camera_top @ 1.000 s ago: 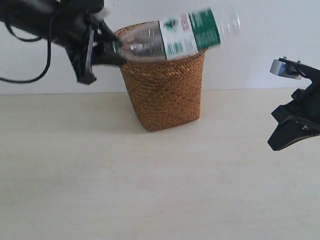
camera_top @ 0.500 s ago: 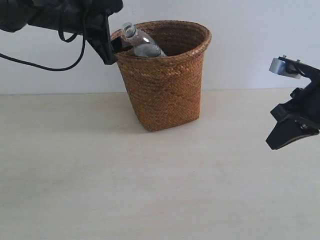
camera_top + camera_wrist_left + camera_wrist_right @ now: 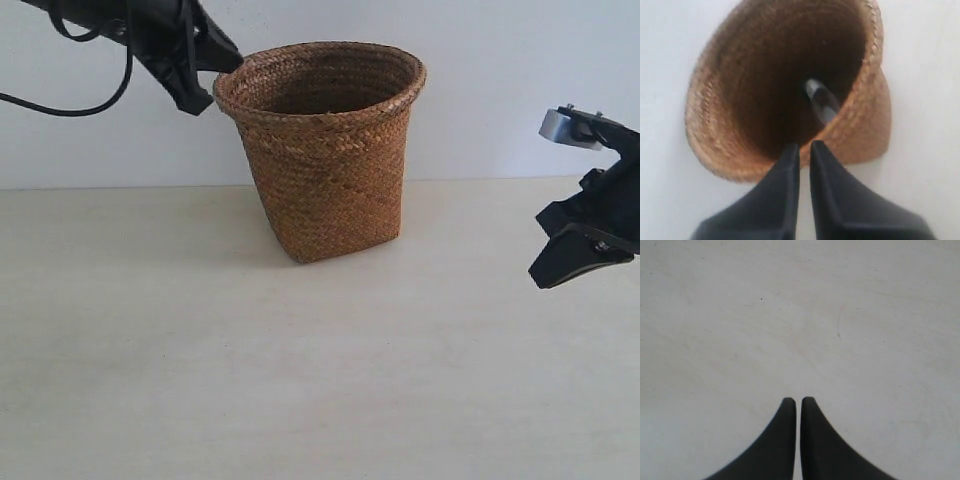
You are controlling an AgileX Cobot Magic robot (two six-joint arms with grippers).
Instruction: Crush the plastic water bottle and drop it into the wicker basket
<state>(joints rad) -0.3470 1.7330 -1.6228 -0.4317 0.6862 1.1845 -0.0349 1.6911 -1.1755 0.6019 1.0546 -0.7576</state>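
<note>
The wicker basket (image 3: 325, 170) stands upright at the back of the table. In the left wrist view the plastic water bottle (image 3: 822, 102) lies deep inside the basket (image 3: 705, 100), a blurred clear shape against the inner wall. The exterior view hides it behind the wicker. My left gripper (image 3: 228, 62) hovers just outside the basket's upper left rim, and its jaws (image 3: 804, 145) stand a narrow gap apart with nothing between them. Far to the right, my right gripper (image 3: 538, 281) hangs above the table, shut and empty (image 3: 798, 399).
The pale tabletop (image 3: 300, 380) stretches in front of the basket, with a white wall (image 3: 500, 90) behind. A black cable (image 3: 60, 105) droops from the left arm at the upper left.
The left gripper let the bottle go and it dropped out of sight into the basket. The left arm then rose and drew back leftward. The right arm barely moved.
</note>
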